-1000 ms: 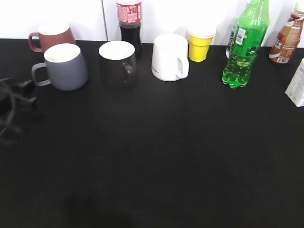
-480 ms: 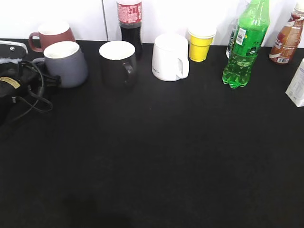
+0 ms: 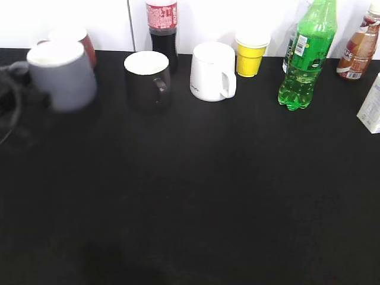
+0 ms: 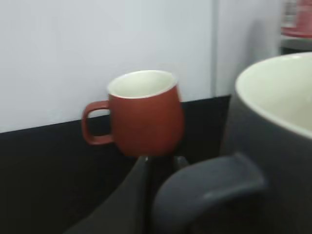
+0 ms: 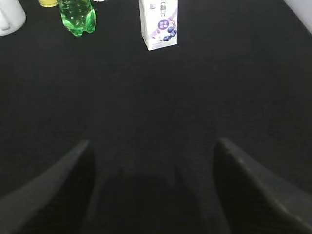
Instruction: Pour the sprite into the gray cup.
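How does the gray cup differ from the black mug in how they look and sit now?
The gray cup is blue-gray and blurred, its handle facing left toward the left gripper; the black mug is black and sharp, handle toward the front right, with no gripper near. Both are upright with pale interiors.

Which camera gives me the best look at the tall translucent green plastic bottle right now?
The exterior view: the tall translucent green plastic bottle shows nearly full height, label and barcode patch included, standing upright by the back wall. The right wrist view catches only its lower part at the top edge. The left wrist view does not show it.
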Controlling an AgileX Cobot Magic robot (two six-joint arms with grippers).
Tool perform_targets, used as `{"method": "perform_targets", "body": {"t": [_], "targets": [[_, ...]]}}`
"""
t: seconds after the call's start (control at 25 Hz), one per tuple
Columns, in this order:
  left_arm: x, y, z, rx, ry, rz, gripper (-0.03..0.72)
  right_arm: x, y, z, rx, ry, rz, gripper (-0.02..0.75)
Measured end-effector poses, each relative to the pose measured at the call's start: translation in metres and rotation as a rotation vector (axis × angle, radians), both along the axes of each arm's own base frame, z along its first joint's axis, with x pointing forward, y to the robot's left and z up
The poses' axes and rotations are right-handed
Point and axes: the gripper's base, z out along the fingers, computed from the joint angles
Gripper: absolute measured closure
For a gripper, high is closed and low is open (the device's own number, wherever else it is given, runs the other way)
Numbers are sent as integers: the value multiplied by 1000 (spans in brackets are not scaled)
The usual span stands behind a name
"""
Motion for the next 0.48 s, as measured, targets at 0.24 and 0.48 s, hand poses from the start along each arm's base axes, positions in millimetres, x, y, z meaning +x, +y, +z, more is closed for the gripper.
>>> {"method": "perform_targets", "body": {"t": [0.24,0.48], "targets": [[-50,-12,9,18,-19,-198,602,0,4,3,38,-21,27,164],[-56,-23,12,0,-56,-326,604,81,2,23,113,-297,17,164]]}}
